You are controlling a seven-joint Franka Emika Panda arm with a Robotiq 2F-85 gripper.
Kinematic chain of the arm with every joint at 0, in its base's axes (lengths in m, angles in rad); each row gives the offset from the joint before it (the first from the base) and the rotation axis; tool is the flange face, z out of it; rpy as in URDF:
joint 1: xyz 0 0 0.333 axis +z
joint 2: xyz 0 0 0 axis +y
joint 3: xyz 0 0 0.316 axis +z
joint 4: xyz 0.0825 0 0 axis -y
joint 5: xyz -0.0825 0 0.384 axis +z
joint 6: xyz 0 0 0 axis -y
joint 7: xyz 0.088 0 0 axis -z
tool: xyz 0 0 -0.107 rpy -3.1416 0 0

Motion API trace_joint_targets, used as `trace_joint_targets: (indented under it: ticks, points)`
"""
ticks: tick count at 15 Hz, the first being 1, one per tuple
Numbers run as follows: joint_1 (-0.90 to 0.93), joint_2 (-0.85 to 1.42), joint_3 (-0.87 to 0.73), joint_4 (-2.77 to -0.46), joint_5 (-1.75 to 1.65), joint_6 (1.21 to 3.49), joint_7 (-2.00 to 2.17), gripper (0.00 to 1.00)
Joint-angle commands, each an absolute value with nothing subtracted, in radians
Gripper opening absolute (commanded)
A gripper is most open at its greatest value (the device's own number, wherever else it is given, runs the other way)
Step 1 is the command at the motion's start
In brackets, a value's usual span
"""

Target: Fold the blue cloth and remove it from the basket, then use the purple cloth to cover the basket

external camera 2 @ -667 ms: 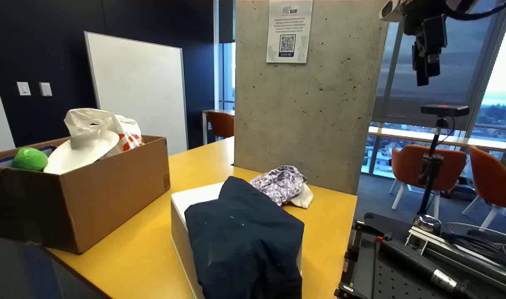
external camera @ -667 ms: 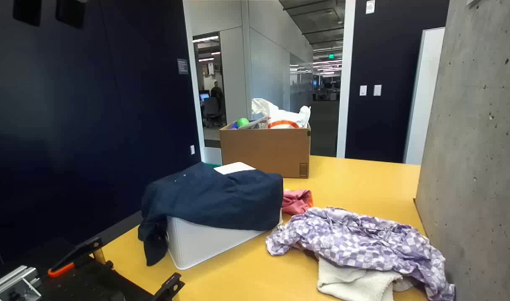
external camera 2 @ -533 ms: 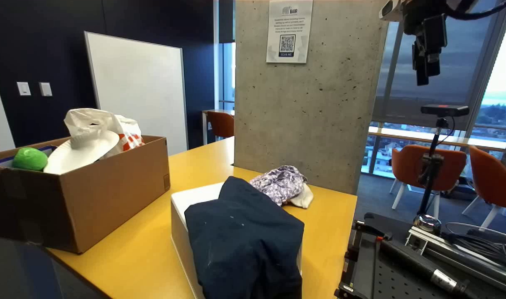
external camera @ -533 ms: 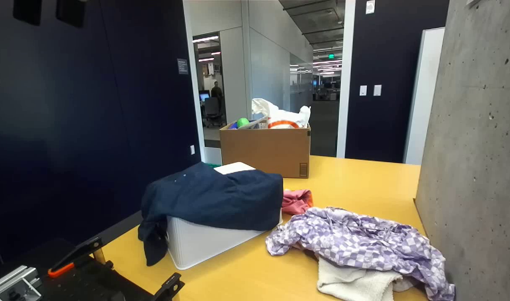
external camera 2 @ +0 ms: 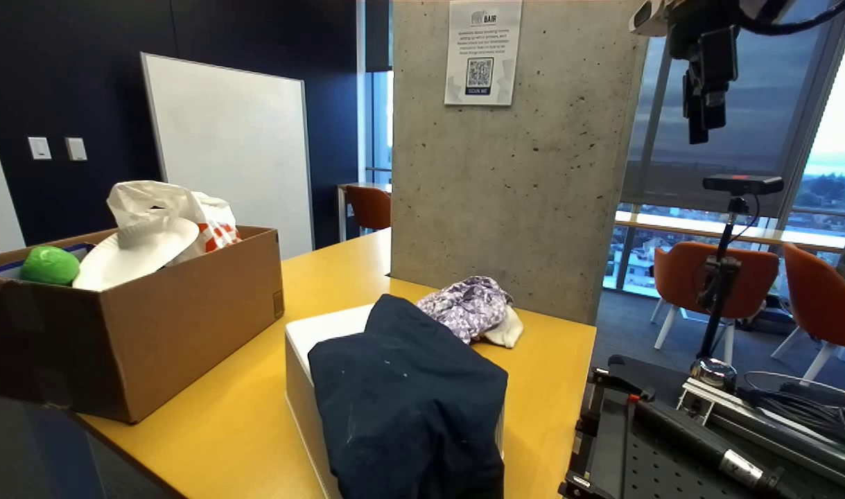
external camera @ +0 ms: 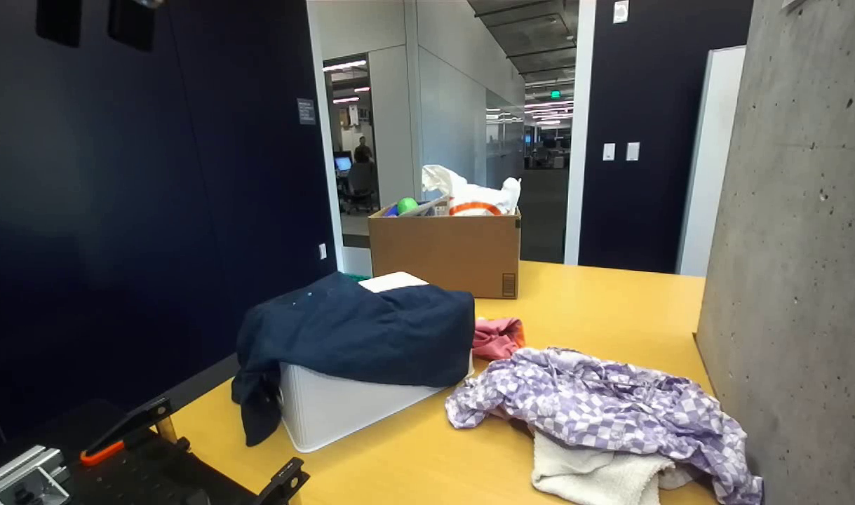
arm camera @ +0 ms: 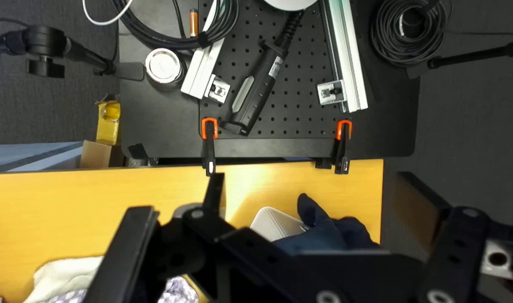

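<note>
The dark blue cloth (external camera: 357,330) lies draped over the white basket (external camera: 357,414), with one end hanging down a side. Part of the basket's top shows past the cloth. In an exterior view the blue cloth (external camera 2: 408,402) hides much of the basket (external camera 2: 300,395). The purple-and-white checked cloth (external camera: 602,407) lies crumpled on the table beside the basket; it also shows in an exterior view (external camera 2: 467,308). My gripper (external camera: 95,31) is open and empty, high above the table and apart from the cloths. In the wrist view its fingers (arm camera: 314,185) stand wide apart, with the blue cloth (arm camera: 323,235) below.
A cardboard box (external camera: 445,259) with a bag, plate and green ball stands behind the basket. A white towel (external camera: 595,473) lies under the purple cloth and a pink cloth (external camera: 497,338) beside the basket. A concrete pillar (external camera 2: 512,194) borders the table. Clamps (arm camera: 342,147) sit on its edge.
My gripper has shifted slightly, to the right in an exterior view that shows the cardboard box at the back, staying high and open. The cloths and basket have not moved.
</note>
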State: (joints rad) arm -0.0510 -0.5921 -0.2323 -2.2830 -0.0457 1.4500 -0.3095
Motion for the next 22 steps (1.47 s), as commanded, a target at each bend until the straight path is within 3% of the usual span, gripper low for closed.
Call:
trace_joint_targets:
  ticks: [1,9,22]
  points:
    - [-0.038,-0.423,-0.229,-2.224,-0.004,1.596,-0.314,1.0]
    - [0.0,-0.009,-0.115,-2.197,0.068,2.156,-0.283,1.0]
    - [-0.053,0.518,-0.042,-1.847,0.051,2.424,-0.208,1.0]
